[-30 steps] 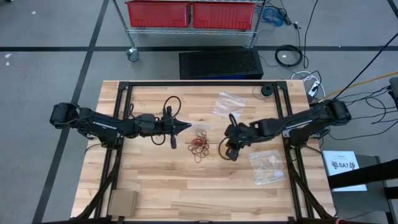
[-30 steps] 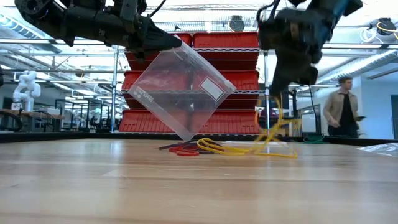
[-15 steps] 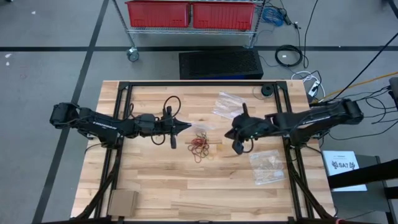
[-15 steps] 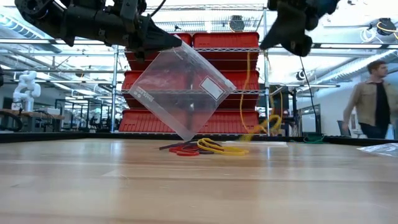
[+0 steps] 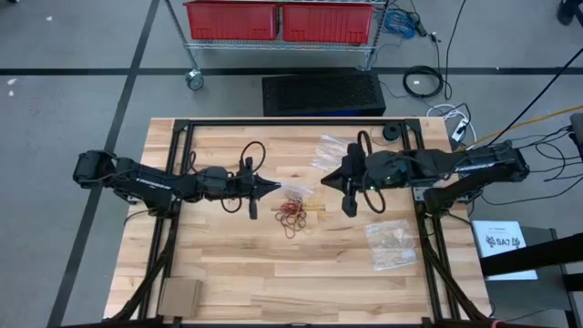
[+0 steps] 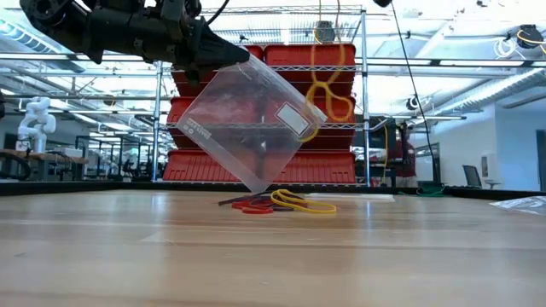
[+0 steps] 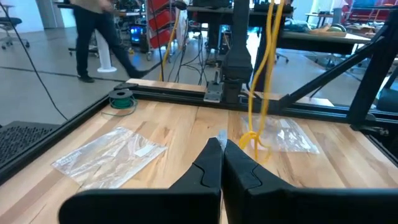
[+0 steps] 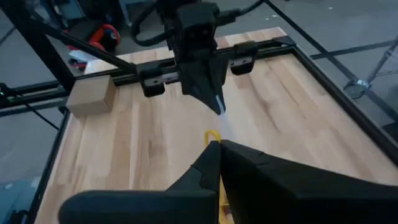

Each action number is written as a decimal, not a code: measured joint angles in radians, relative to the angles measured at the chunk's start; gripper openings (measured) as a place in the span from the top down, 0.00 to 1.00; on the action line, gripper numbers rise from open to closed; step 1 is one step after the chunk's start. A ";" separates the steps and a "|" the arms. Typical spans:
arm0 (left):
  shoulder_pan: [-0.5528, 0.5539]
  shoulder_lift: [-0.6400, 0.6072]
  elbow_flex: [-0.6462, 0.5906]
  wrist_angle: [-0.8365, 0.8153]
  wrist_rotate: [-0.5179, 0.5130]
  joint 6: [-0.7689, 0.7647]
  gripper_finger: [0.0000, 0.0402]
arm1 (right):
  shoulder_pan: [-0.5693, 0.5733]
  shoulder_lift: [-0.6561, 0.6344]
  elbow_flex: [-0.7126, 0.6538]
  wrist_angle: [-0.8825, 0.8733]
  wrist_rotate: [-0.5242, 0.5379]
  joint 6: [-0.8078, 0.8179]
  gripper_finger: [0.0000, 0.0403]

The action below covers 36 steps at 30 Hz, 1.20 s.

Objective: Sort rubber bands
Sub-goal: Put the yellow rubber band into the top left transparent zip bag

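Left tool [image 5: 275, 186] sits over the middle of the wooden worktop [image 5: 228, 264], fingers pressed together on the top edge of a clear plastic bag [image 6: 247, 128]. In the low view the bag hangs tilted, its lowest corner just above the pile, a white label patch on its upper side.

Right tool [image 5: 342, 179] is raised above the worktop, right of the pile and pointing toward the left tool, fingers shut on yellow rubber bands [image 6: 328, 94]. The low view shows those yellow loops dangling high in the air beside the bag, with the right tool itself out of frame at the top. The left wrist view shows them hanging as a long yellow strand [image 7: 261, 87] above the wood. The right wrist view shows a bit of yellow [image 8: 212, 135] right at the closed fingertips.

The remaining rubber bands [image 5: 293, 215] lie in a loose pile on the worktop between the two tools: red, yellow and a few dark ones. In the low view, red loops and one yellow loop [image 6: 299, 203] lie flat under the bag.

Other clear bags on the worktop: one at the back near the right arm [image 5: 330, 150], one near the right edge [image 5: 392, 244]. A small cardboard box [image 5: 179, 296] sits at the near left corner.
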 joint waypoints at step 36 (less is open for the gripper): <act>0.003 0.000 0.000 -0.048 0.032 0.056 1.00 | 0.071 0.195 0.048 -0.378 0.006 0.136 1.00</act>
